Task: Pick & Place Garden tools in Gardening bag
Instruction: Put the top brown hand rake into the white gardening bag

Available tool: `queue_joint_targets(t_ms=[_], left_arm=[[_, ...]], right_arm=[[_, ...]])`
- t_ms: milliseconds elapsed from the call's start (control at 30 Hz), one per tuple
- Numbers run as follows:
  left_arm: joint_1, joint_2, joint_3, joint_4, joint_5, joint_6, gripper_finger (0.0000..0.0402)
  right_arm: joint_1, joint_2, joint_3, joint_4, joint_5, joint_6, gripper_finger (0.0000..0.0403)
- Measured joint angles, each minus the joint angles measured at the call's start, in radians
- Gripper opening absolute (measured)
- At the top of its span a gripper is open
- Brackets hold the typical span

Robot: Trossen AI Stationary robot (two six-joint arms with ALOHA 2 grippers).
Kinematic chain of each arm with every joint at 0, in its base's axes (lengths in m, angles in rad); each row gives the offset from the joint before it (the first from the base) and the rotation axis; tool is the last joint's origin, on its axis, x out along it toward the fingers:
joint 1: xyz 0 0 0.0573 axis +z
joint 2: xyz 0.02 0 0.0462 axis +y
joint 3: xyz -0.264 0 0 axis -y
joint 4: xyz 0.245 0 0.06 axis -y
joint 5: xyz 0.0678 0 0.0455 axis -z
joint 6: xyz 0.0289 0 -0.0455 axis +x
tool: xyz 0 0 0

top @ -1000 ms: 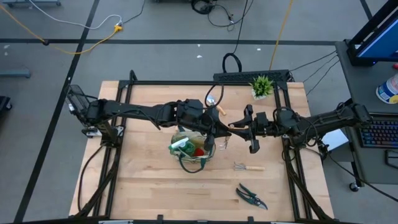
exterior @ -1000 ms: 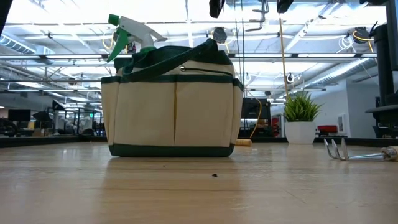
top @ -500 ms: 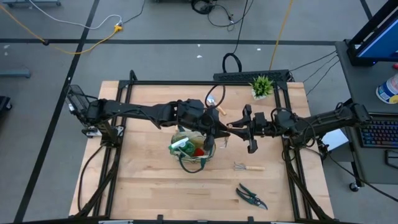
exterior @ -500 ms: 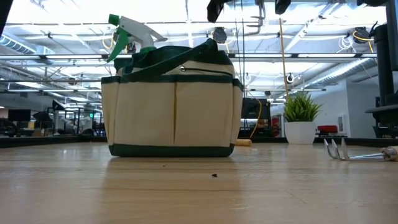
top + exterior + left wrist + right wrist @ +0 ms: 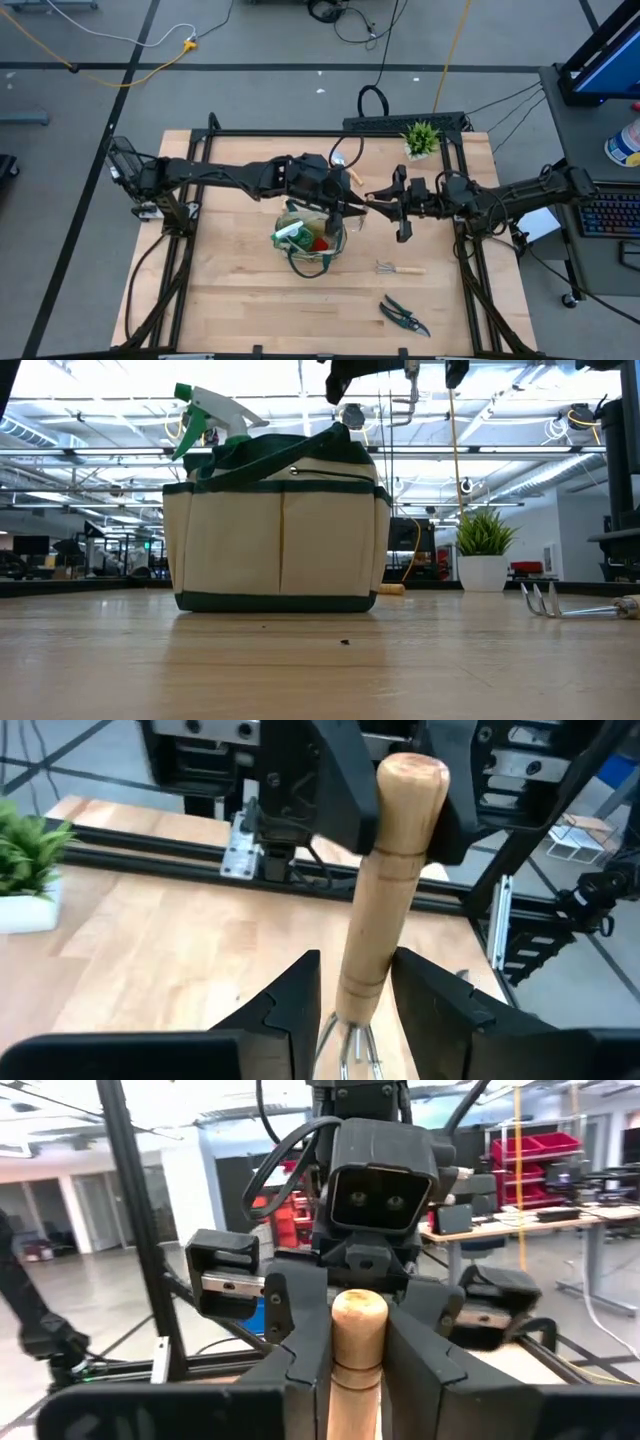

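Note:
A wooden-handled tool (image 5: pixel 378 890) hangs nearly upright, metal end (image 5: pixel 409 400) down, above the table just right of the khaki gardening bag (image 5: pixel 310 237). My right gripper (image 5: pixel 358 1308) is shut on the handle's top end. My left gripper (image 5: pixel 355 965) is open, one finger on each side of the lower handle with a gap to it. A green-and-white sprayer (image 5: pixel 205 410) sticks out of the bag. A small rake (image 5: pixel 398 268) and dark shears (image 5: pixel 404 316) lie flat on the table. My right gripper pinches the handle just below its rounded top end (image 5: pixel 358 1320) between its two fingers (image 5: pixel 300 1315). The fingers come about level from the table's right and lie across the handle. The tool hangs below the hold, slightly tilted and clear of the bag and table.
A small potted plant (image 5: pixel 421 138) stands at the far right corner. Another wooden-handled tool (image 5: pixel 347 172) lies behind the bag. The black frame rails (image 5: pixel 470 250) run along the table's sides. Bare wood shows left of the bag and along the near edge.
My left gripper has opened and let go of the handle, its fingers staying beside it. The tool stays hanging from my right gripper, which has kept still.

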Motion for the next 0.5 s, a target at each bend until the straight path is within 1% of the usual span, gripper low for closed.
queue_joint_targets(t_ms=[100,167,300,400,433,500], left_arm=[[0.017,-0.021,-0.002,-0.028,-0.006,0.001,0.0128],[0.03,-0.031,-0.001,-0.017,-0.019,0.012,0.0129],[0.055,-0.074,-0.001,-0.072,-0.018,0.011,0.0129],[0.079,-0.114,-0.001,-0.182,-0.026,-0.018,0.0129],[0.086,-0.125,-0.001,-0.205,-0.046,-0.03,0.0129],[0.098,-0.16,-0.001,-0.307,-0.1,-0.042,0.0129]], right_arm=[[0.001,-0.009,0.001,-0.036,0.021,0.003,0.0061],[0.002,-0.012,0.001,-0.059,0.02,0.004,0.0061],[0.002,-0.023,0.002,-0.068,0.026,0.004,0.0061],[0.002,-0.026,0.002,-0.07,0.025,0.021,0.006],[0.002,-0.027,0.002,-0.068,0.024,0.035,0.006],[0.002,-0.028,0.002,-0.05,0.014,0.056,0.006]])
